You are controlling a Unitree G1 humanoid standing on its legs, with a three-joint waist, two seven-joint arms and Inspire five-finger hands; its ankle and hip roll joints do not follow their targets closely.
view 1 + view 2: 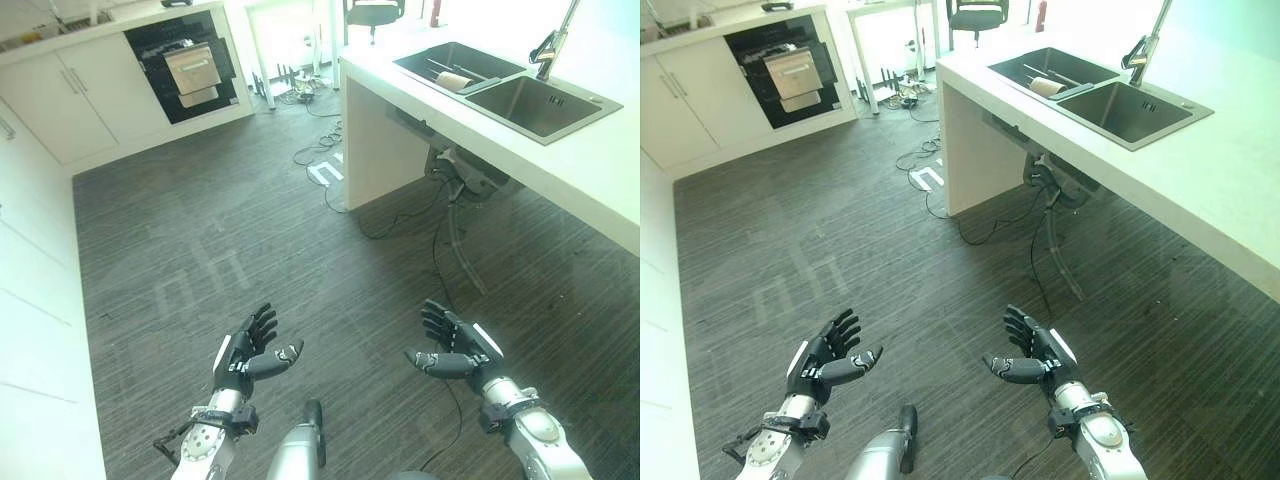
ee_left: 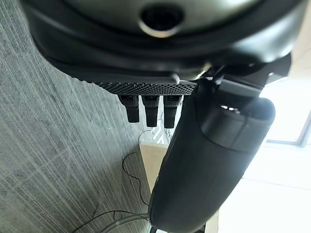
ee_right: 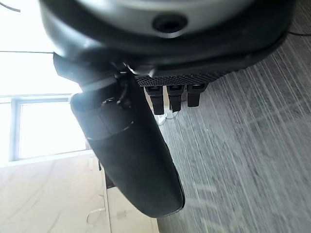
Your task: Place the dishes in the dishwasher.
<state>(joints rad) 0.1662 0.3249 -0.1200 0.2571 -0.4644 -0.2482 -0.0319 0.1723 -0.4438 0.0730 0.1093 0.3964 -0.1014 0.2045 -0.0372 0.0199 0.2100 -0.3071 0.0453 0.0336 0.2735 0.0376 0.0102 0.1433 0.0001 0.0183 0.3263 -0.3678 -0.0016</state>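
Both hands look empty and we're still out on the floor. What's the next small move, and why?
Probably step and turn toward the sink ahead on the right. The left hand and right hand hang open over bare floor, holding nothing, well short of the counter. The sink's far basin holds a tan cylindrical object, so closing that gap comes before any reach.

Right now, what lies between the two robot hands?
Bare wood-grain floor, seen in the left eye view; the left robot hand and right robot hand hold nothing.

We see left hand [image 1: 243,357] and right hand [image 1: 457,349] held out low, palms facing each other, fingers [image 1: 262,323] relaxed, holding nothing.
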